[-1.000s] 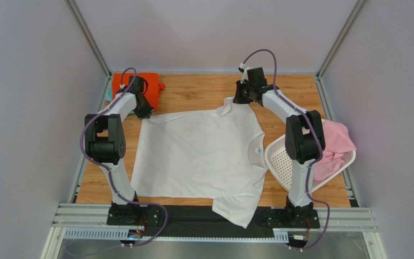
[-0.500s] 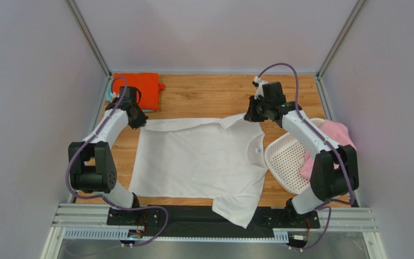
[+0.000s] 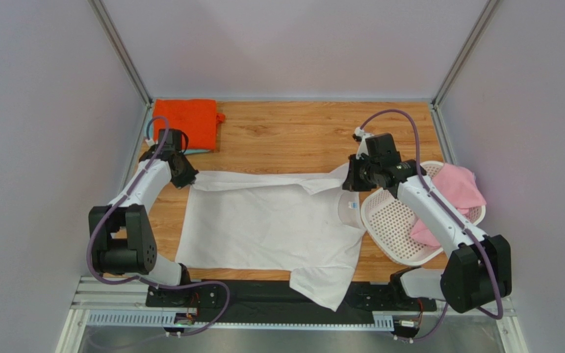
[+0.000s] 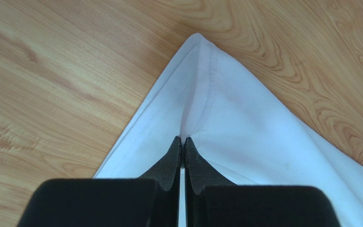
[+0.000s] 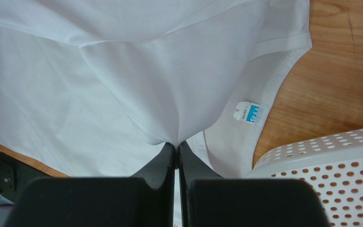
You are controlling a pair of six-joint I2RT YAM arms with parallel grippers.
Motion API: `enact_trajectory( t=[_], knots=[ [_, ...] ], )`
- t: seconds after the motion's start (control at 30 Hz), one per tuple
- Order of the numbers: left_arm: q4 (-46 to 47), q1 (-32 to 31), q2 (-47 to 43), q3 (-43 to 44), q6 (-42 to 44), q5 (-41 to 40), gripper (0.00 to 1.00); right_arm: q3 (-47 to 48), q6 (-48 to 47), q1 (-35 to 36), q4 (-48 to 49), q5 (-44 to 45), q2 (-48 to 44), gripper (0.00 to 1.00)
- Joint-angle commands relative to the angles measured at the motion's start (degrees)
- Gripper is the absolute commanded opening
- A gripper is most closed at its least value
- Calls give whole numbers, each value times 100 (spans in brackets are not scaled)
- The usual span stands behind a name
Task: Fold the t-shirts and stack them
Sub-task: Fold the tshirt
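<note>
Tension matters: the large white cloth t-shirt (image 3: 271, 224) lies spread on the pale wooden worktop (image 3: 285, 132), its far side pinched at 2 points, the left end effector (image 4: 182, 140) and right end effector (image 5: 176, 144) each clamped shut on it. Folding well, I judge, means carrying both toward the near edge level and together. Open wood shows along the far edge; a white perforated plastic basket (image 3: 392, 220) crowds the right edge; a folded orange t-shirt (image 3: 187, 121) fills the far left corner.
</note>
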Motion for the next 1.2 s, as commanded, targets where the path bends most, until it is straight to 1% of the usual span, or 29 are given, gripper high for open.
enact_trajectory(
  t=[0.0, 0.17, 0.27, 0.33, 0.37, 0.4, 0.43, 0.47, 0.5, 0.53, 0.57, 0.67, 0.73, 0.87, 0.93, 0.97, 1.1, 1.17],
  knots=[
    [-44, 66, -207, -139, 76, -92, 0, -262, 188, 103, -284, 107, -260, 1],
    [-61, 66, -268, -324, 120, -110, 0, -833, 566, 454, -372, 449, -471, 4],
    [-193, 66, -268, -377, 76, -242, 1, -1115, 672, 708, -513, 370, -585, 11],
    [-289, 66, -277, -420, 32, -373, 4, -1299, 786, 841, -618, 441, -629, 12],
    [-333, 74, -286, -438, -3, -426, 11, -1343, 882, 850, -636, 467, -699, 15],
    [-360, 66, -286, -438, -38, -453, 24, -1378, 901, 859, -636, 467, -743, 33],
    [-430, 74, -321, -438, -47, -435, 31, -1396, 909, 868, -645, 441, -779, 42],
    [-430, 66, -347, -438, -47, -383, 40, -1370, 883, 868, -671, 406, -857, 48],
    [-430, 74, -382, -421, -30, -348, 57, -1327, 848, 877, -671, 310, -893, 99],
    [-474, 66, -478, -412, -30, -330, 64, -1230, 839, 894, -671, 239, -937, 100],
    [-500, 74, -601, -394, -21, -278, 76, -1177, 787, 903, -671, 91, -1007, 100],
    [-544, 74, -812, -377, -21, -128, 92, -940, 725, 982, -593, -121, -1095, 100],
    [-553, 74, -1041, -368, -21, -14, 98, -808, 637, 1000, -513, -297, -1113, 100],
    [-448, 66, -1279, -324, 5, 547, 100, -448, 549, 1000, -399, -368, -946, 100],
    [-316, 48, -1227, -306, 5, 654, 100, -377, 575, 1009, -215, -307, -701, 100],
    [-273, 39, -1183, -298, 14, 855, 100, -299, 610, 1009, -145, -280, -596, 100],
    [52, -4, -640, -271, 58, 1216, 100, -44, 742, 1008, 311, -35, 142, 100],
    [149, -48, -384, -228, 102, 1401, 100, 106, 839, 1009, 374, 115, 678, 100]
  ],
)
